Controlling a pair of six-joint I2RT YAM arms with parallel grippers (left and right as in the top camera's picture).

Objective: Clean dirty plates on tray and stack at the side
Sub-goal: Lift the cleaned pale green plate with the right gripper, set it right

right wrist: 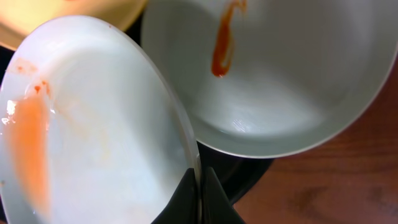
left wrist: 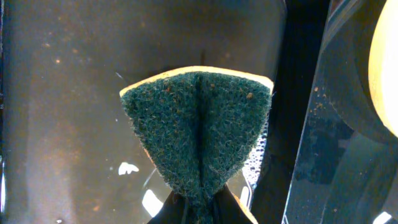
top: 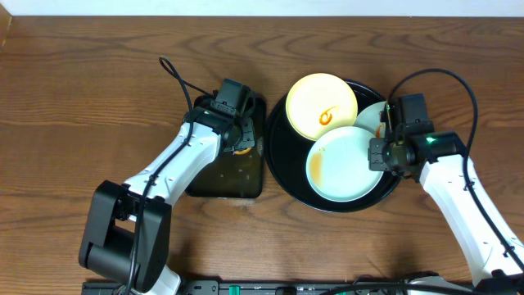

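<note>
- Plates (top: 327, 176): two sit on the round black tray (top: 286, 160) and the front blue-white one is held up above it, right of centre in the overhead view; none is stacked at the side yet.
- Yellow plate (top: 321, 105) is at the tray's upper left, with an orange sauce curl at its centre.
- Front blue-white plate (top: 348, 164) is at the lower middle, with an orange smear on its left half. Its right edge overlaps the rear blue-white plate (top: 372, 116), which has a red-orange streak in the right wrist view.
- Right gripper (right wrist: 200, 186): jaws clamped on the thin rim of the front blue-white plate, near where the two pale plates overlap.
- Left gripper (left wrist: 199, 210): jaws clamped on a folded green sponge (left wrist: 199, 124), over the wet rectangular tray (top: 233, 176) left of the round one. The sponge is not on any plate.
- My read of the step: plate held, sponge loaded, scrub not yet begun.
- Risks from here:
  - The rim pinch is narrow. Sponge pressure near the plate's far edge could pivot the plate or pull it out of the jaws.
  - Lowering the front plate may drag or tip the rear one at the overlap, towards the tray rim and the counter (right wrist: 323, 186).
  - The sponge is pinched into a fold, so its working face is small. It may smear the sauce rather than clear it.
  - A wet sponge crossing between the trays will likely drip.
  - Both arms meet over one plate, so a wrist clash is possible.
</note>
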